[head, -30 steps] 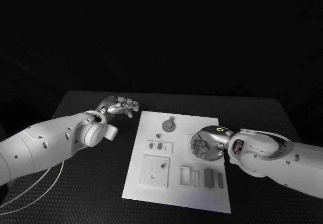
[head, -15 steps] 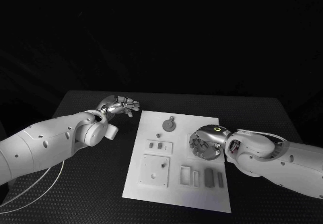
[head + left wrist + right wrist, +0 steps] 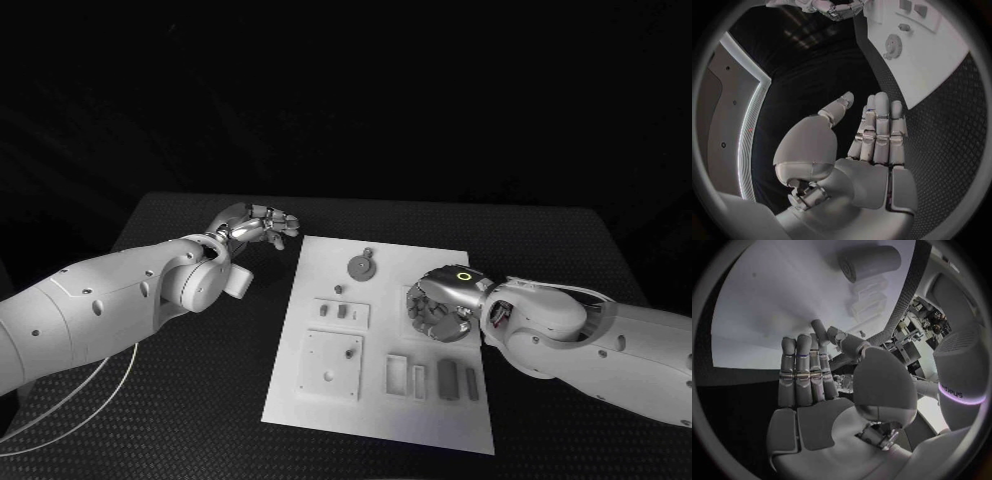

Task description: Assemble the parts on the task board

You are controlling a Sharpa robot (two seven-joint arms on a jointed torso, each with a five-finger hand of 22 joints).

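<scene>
The right hand (image 3: 437, 308) hangs over the task board (image 3: 378, 400) at its right side, hiding the parts beneath it; its fingers are curled and closing on a small grey cylinder. The left hand (image 3: 257, 226) sits off the board's far left corner above the tabletop (image 3: 173, 400), fingers apart and empty. Grey parts (image 3: 457, 381) lie on the board's near half, their shapes hard to make out.

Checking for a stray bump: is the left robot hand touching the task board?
Apart. The head view shows the left robot hand over black table, a dark strip before the task board.
</scene>
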